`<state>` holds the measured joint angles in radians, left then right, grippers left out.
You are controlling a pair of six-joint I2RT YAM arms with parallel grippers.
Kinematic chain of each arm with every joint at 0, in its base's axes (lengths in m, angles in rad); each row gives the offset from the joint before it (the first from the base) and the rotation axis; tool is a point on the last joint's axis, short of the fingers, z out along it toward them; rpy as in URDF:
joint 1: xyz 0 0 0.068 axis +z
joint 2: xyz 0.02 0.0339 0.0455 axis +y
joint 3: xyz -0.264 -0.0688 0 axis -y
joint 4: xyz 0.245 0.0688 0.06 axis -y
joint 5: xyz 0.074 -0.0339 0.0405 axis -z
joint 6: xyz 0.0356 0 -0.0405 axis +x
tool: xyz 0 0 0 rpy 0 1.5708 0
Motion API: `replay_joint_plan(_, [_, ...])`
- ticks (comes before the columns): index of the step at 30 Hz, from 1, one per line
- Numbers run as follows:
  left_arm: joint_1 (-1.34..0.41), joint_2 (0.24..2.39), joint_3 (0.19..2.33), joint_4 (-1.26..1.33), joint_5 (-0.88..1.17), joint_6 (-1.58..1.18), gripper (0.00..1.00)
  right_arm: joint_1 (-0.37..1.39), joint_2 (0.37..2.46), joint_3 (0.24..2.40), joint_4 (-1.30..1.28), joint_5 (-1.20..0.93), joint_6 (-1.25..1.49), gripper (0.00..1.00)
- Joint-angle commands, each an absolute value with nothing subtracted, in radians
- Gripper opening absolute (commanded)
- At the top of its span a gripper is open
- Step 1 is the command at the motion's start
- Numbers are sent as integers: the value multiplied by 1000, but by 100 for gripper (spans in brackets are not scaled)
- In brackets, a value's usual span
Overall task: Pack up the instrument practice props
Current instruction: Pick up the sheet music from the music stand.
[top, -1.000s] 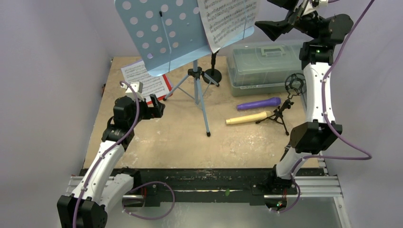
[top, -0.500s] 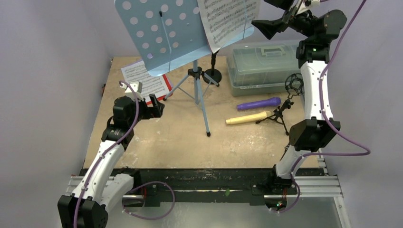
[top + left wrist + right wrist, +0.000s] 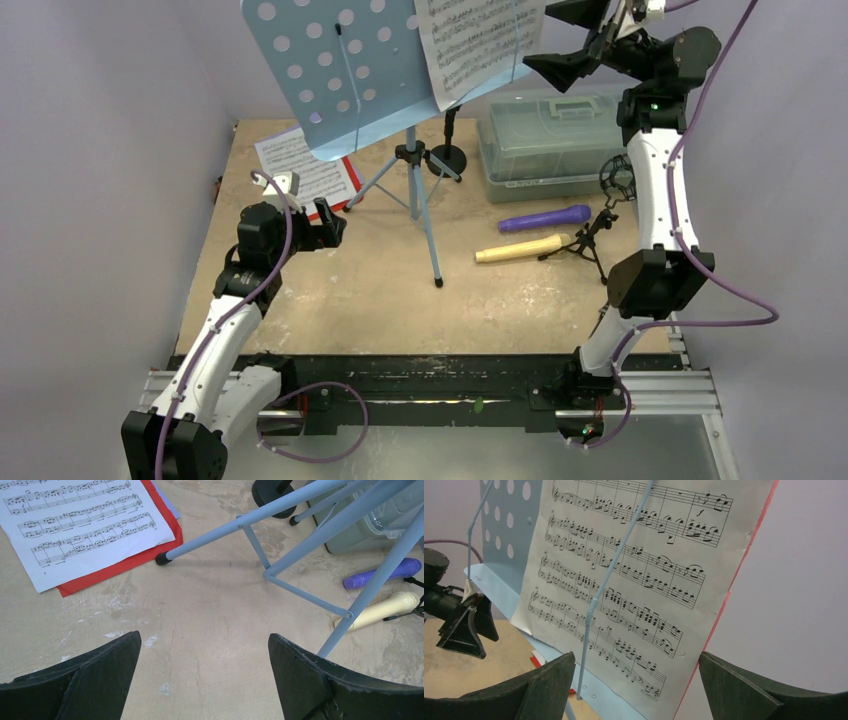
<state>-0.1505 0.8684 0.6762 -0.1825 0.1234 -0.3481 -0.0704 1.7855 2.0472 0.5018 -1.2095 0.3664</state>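
The light-blue perforated music rest (image 3: 330, 70) stands on tripod legs (image 3: 415, 190) and carries printed sheet music (image 3: 480, 45). My right gripper (image 3: 560, 35) is open, raised beside that sheet's right edge; in the right wrist view the sheet (image 3: 634, 575) fills the space ahead of the open gripper (image 3: 636, 662), apart from it. A second sheet (image 3: 300, 160) lies on a red folder (image 3: 345, 198). My left gripper (image 3: 330, 222) hovers open over bare table (image 3: 204, 640) near the folder (image 3: 120, 565). The purple microphone (image 3: 545, 217) and cream microphone (image 3: 520, 249) lie on the right.
A translucent grey-green box (image 3: 550, 140) with a handle sits at the back right. One black mic holder (image 3: 447, 155) stands on a round base behind the tripod; another (image 3: 600, 225), on small legs, stands by the microphones. Tripod legs (image 3: 280, 510) cross the left wrist view.
My right gripper has shifted left and slightly down, closer to the sheet's right edge on the rest. The left arm has not moved.
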Motion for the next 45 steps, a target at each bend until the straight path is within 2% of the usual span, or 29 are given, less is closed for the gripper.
replay_joint_plan(1, [-141,864,683,-165,136,-350,98,-67,1720,2021,609,-1245,423,96])
replay_joint_plan(21, [-141,864,683,-163,140,-351,98,-67,1656,1923,796,-1244,586,92])
replay_joint_plan(34, [-138,870,683,-163,140,-354,98,-14,1668,1948,693,-1119,621,77])
replay_joint_plan(45, [-130,876,683,-163,140,-355,98,48,1680,2019,553,-962,613,58])
